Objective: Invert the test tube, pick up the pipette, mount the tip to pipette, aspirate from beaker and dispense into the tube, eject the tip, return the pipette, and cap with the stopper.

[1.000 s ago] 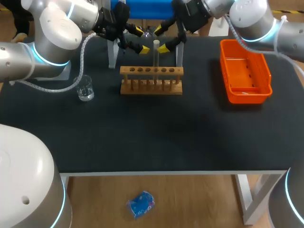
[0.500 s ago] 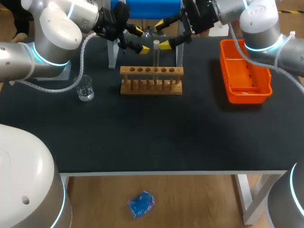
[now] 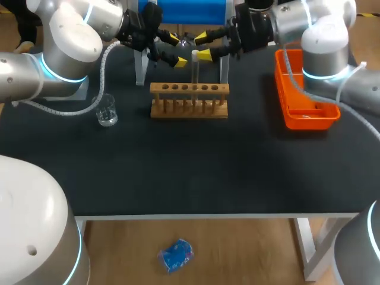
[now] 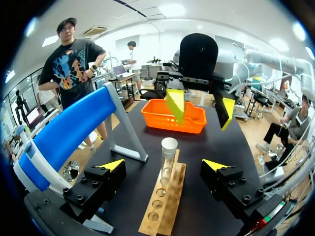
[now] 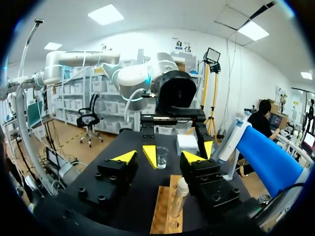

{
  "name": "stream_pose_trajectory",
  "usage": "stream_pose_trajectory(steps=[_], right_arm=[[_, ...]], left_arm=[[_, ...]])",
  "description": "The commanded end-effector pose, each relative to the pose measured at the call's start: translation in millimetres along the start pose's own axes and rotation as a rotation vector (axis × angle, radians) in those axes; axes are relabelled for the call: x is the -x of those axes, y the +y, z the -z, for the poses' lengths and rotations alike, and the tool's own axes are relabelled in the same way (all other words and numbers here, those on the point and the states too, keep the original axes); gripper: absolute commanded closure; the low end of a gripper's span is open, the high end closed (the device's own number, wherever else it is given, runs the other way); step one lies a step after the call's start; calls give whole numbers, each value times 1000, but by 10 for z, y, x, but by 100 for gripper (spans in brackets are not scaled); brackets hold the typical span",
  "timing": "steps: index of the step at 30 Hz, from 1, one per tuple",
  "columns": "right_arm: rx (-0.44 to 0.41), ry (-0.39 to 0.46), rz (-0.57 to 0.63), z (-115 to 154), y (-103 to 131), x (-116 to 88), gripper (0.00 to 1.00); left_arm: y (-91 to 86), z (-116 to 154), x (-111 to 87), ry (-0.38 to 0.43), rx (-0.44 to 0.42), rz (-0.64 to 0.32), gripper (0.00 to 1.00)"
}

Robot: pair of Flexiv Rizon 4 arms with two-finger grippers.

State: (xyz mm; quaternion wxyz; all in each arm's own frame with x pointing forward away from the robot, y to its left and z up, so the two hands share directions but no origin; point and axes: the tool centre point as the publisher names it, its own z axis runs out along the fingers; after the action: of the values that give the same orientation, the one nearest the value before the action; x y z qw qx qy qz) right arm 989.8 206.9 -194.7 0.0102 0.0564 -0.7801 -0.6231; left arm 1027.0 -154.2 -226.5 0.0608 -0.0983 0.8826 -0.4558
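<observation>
A clear glass test tube (image 3: 195, 71) stands upright, long axis vertical, in a hole near the middle of a wooden rack (image 3: 189, 102) on the black table (image 3: 178, 166). The left gripper (image 3: 175, 50) and right gripper (image 3: 203, 46) flank its top, the left's jaws spread wide, the right's half open and closing, apart from the glass. A small clear beaker (image 3: 107, 110) sits left of the rack, an orange plastic tray (image 3: 309, 119) to its right.

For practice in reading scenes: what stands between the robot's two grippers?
The upright test tube in the wooden rack stands between the open left gripper and right gripper; the head view shows it.
</observation>
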Motion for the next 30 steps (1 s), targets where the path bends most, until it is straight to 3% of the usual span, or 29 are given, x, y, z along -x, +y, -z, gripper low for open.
stream_pose_trajectory(steps=[1, 17, 30], right_arm=[[71, 0, 4, -39, -60, 42, 100], [156, 11, -23, -54, -99, 187, 100], [169, 14, -47, -96, -215, 296, 100]], left_arm=[[-4, 5, 9, 3, 3, 1, 0], [-4, 5, 9, 3, 3, 1, 0], [-4, 5, 9, 3, 3, 1, 0]])
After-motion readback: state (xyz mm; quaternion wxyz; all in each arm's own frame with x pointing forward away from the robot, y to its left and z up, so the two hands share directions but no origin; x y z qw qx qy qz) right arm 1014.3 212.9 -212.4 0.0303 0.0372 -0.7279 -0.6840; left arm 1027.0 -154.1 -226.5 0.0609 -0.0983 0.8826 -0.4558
